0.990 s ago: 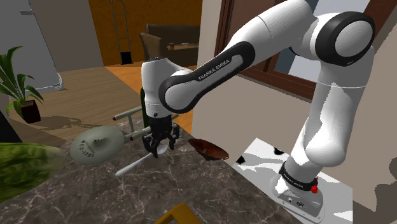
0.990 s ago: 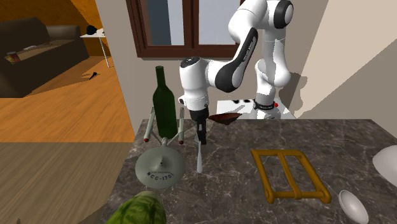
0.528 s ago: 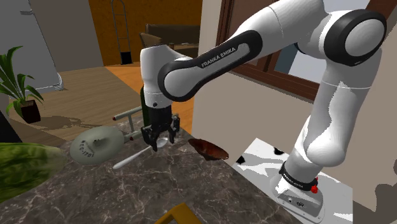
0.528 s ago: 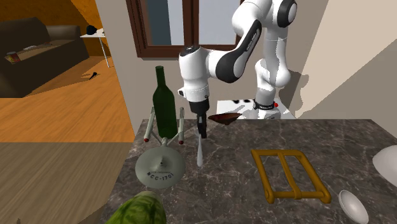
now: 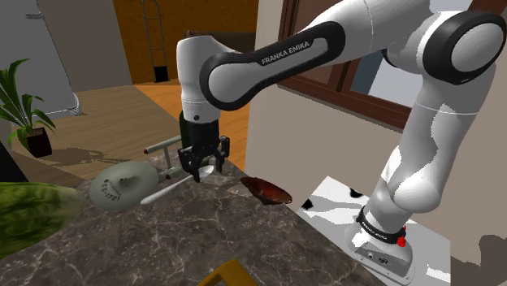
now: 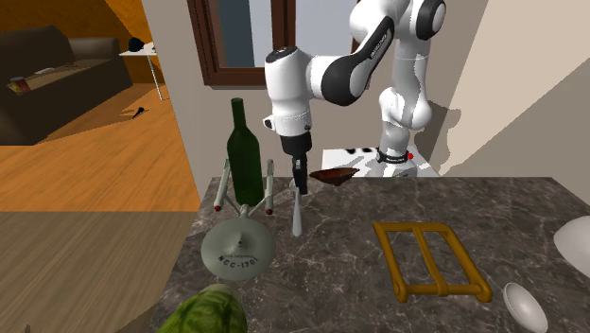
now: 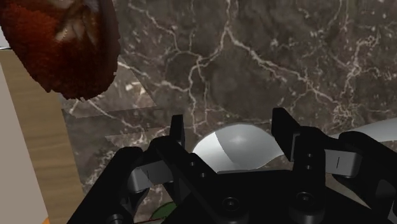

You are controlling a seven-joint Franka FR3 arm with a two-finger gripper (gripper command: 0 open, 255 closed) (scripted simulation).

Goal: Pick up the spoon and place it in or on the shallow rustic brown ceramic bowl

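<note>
Black fingers: closed on pale grey spoon, clasping its bowl end; handle slants down toward dark marble worktop. Brown shallow bowl: on worktop, near fingers on shoulder view's right, apart from spoon. Green bottle, starship model: on second exterior view's left of spoon.

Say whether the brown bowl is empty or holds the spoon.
Empty. The bowl lies bare on the counter; the spoon hangs clasped in the gripper.
</note>
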